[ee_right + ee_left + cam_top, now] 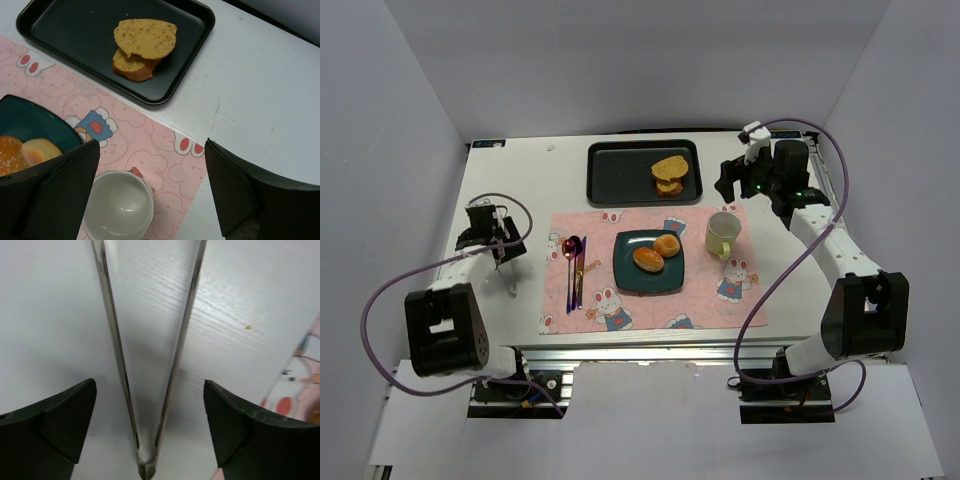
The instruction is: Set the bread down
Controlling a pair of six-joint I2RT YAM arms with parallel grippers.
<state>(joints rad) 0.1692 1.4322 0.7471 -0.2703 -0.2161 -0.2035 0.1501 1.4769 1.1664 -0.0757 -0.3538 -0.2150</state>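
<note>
The bread, two glossy golden-orange buns, lies on the teal plate [630,282]: a flatter oval one [648,259] and a rounder one [667,245]. Both show at the left edge of the right wrist view, the orange one [9,156] and a paler one [42,150], on the plate [30,122]. My left gripper [492,232] is open at the table's left, its jaws astride metal tongs [114,350] that lie on the table, with gaps on both sides. My right gripper [732,182] is open and empty, hovering above the pale mug [118,207] at the back right.
A black tray [620,175] at the back holds stacked tan toast slices [669,175]. A pink bunny placemat [720,300] carries the plate, the mug [722,234] and a spoon with other cutlery [573,262]. White walls enclose the table.
</note>
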